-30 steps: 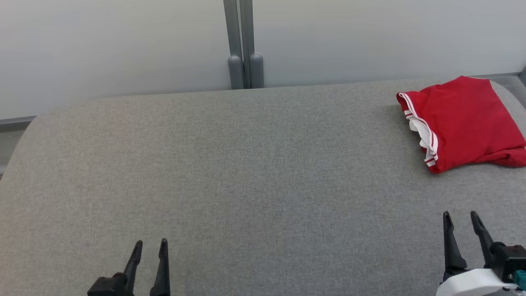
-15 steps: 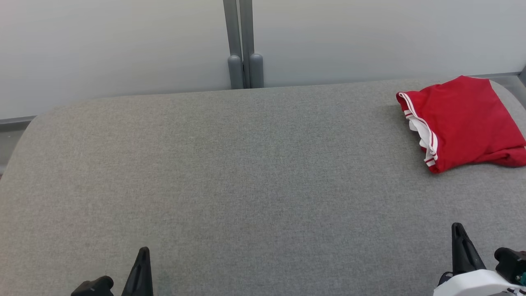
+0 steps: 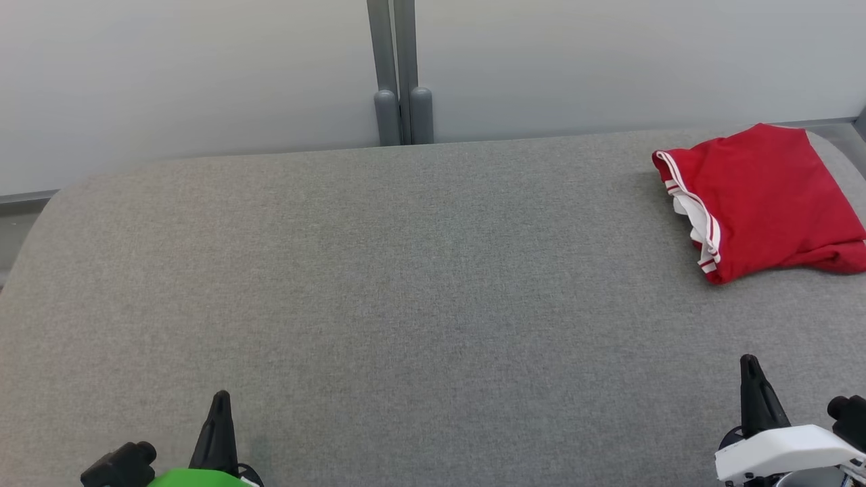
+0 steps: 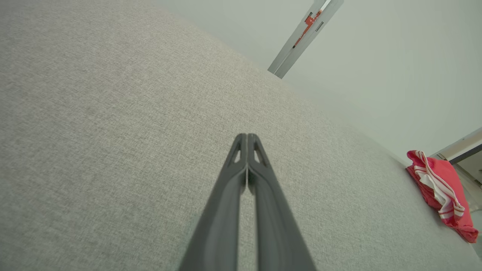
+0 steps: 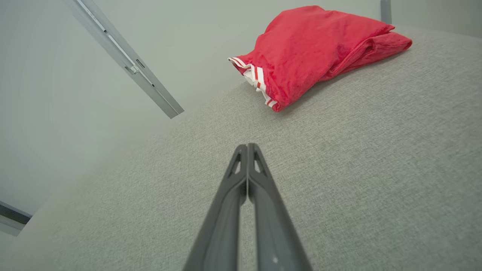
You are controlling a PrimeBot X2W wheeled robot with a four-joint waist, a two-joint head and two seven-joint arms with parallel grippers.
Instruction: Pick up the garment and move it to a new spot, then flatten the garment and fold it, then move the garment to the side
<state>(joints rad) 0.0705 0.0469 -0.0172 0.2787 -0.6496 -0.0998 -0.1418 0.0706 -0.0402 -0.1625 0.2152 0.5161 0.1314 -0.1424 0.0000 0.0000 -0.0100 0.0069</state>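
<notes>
Grey fabric-topped counter (image 3: 406,270) against a pale wall. The red garment (image 3: 764,196), white-striped at the trim, lies as a compact folded bundle at the far right corner, well apart from both arms. Judgement: pick-up, flattening, folding and the move aside all look done; nothing obvious is left. Left claw (image 4: 247,135): fingers pressed together, empty, over bare counter. Right claw (image 5: 247,145): likewise closed tight, empty, pointing toward the garment without touching it.
</notes>
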